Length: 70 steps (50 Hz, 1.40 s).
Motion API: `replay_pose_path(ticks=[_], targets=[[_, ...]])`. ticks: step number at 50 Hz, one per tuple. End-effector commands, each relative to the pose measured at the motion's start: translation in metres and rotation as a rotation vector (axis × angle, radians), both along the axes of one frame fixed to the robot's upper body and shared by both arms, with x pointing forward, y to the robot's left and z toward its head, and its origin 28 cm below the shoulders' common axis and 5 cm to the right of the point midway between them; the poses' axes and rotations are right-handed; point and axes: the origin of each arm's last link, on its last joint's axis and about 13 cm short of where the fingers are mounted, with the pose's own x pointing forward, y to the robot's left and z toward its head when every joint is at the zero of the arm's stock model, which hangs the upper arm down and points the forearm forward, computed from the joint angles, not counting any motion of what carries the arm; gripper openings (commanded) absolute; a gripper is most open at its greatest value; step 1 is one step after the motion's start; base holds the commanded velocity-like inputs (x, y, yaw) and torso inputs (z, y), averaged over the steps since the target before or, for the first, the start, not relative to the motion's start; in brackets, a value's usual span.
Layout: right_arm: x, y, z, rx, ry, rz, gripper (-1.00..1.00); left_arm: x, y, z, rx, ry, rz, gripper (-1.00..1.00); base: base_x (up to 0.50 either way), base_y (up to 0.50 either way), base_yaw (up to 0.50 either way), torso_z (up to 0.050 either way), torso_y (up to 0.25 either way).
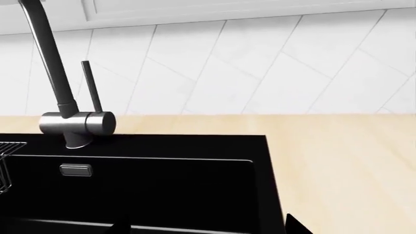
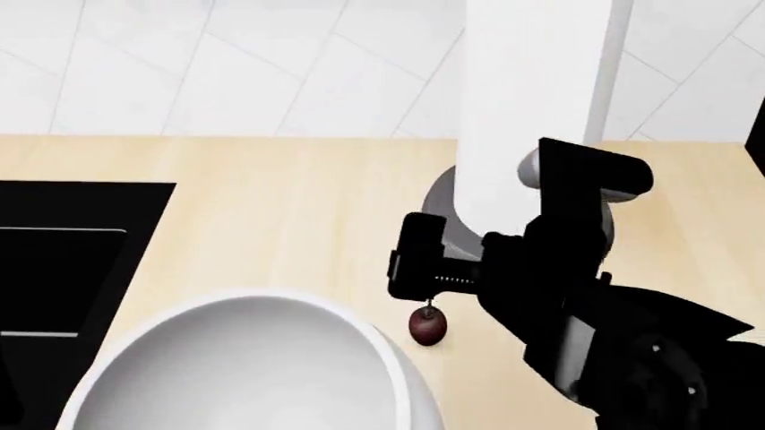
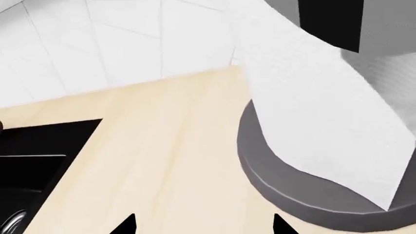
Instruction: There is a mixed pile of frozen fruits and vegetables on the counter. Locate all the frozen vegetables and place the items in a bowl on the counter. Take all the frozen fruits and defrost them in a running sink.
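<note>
Head view: right gripper (image 2: 421,291) sits centre-right of frame, directly above the cherry (image 2: 427,325); cherry lies on the counter (image 2: 275,224) just below the fingertips, lower centre, stem pointing up toward the gripper; whether the tips touch the stem — cannot tell. Jaw gap: not resolvable in head view; right wrist view shows only two dark finger tips at bottom edge, well apart, nothing between them, so reads as spread wide w/ no load; judgement, not certain.

Left gripper: only dark tips at bottom edge of left wrist view; width cannot be told; nothing seen held. It hangs over the sink (image 1: 130,190), w/ faucet (image 1: 62,92) at upper left of that frame and wire rack (image 1: 8,161) at left edge.

Key relation: cherry is straight under the right gripper, so right arm is clearly the nearer; cherry is near round, long axis is stem only, roughly vertical. Judgement: next move is a short straight descent and close; small round item may roll or slip.

Surroundings: bowl (image 2: 239,367) fills lower left of head view, its rim just beside the cherry; paper roll (image 2: 538,90) on grey base (image 2: 445,210) stands close behind the gripper, upper right; sink at far left edge. Surface: pale wood-grain, flat; white tiled wall (image 2: 239,63) behind. Room is tight betw. bowl and roll; collision risk w/ both.
</note>
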Motion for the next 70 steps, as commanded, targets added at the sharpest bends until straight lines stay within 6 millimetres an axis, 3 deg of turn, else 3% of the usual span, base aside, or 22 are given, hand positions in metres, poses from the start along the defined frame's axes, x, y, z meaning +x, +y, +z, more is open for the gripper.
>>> replay_pose_path(ticks=[1, 12, 23, 24, 32, 43, 49, 53, 60, 64, 70], targets=[[0.025, 0.012, -0.017, 0.066, 0.069, 0.027, 1.0, 0.001, 0.0, 0.002, -0.022, -0.023, 0.003, 1.0, 0.0, 0.0, 0.0, 0.0, 0.0], [0.025, 0.015, -0.041, 0.055, 0.114, 0.044, 1.0, 0.002, 0.0, 0.002, -0.02, -0.024, 0.005, 1.0, 0.0, 0.0, 0.0, 0.0, 0.0], [0.02, 0.016, -0.038, 0.04, 0.085, 0.044, 1.0, 0.0, 0.001, 0.001, -0.018, -0.023, 0.003, 1.0, 0.0, 0.0, 0.0, 0.0, 0.0], [0.019, 0.016, -0.036, 0.037, 0.07, 0.036, -1.0, 0.001, 0.0, 0.001, -0.018, -0.023, 0.002, 1.0, 0.0, 0.0, 0.0, 0.0, 0.0], [0.002, 0.012, -0.004, -0.077, -0.106, 0.014, -1.0, -0.001, 0.001, 0.001, -0.016, -0.022, -0.001, 1.0, 0.0, 0.0, 0.0, 0.0, 0.0], [-0.05, -0.006, 0.021, -0.231, -0.388, -0.101, -1.0, -0.001, 0.0, 0.001, -0.011, -0.023, -0.004, 1.0, 0.0, 0.0, 0.0, 0.0, 0.0], [-0.085, -0.018, 0.011, -0.237, -0.504, -0.19, -1.0, -0.001, 0.0, 0.002, -0.013, -0.026, -0.001, 1.0, 0.0, 0.0, 0.0, 0.0, 0.0], [-0.114, -0.024, 0.001, -0.346, -0.576, -0.219, -1.0, 0.0, -0.001, 0.001, -0.011, -0.024, -0.006, 1.0, 0.0, 0.0, 0.0, 0.0, 0.0], [-0.158, -0.033, -0.012, -0.354, -0.567, -0.302, -1.0, -0.002, -0.001, 0.003, -0.002, -0.031, -0.009, 1.0, 0.0, 0.0, 0.0, 0.0, 0.0], [-0.163, -0.04, -0.023, -0.357, -0.541, -0.355, -1.0, -0.001, -0.003, 0.001, -0.003, -0.029, -0.012, 1.0, 0.0, 0.0, 0.0, 0.0, 0.0], [-0.163, -0.036, -0.015, -0.385, -0.57, -0.313, -1.0, -0.001, -0.003, 0.002, -0.009, -0.037, -0.014, 1.0, 0.0, 0.0, 0.0, 0.0, 0.0]])
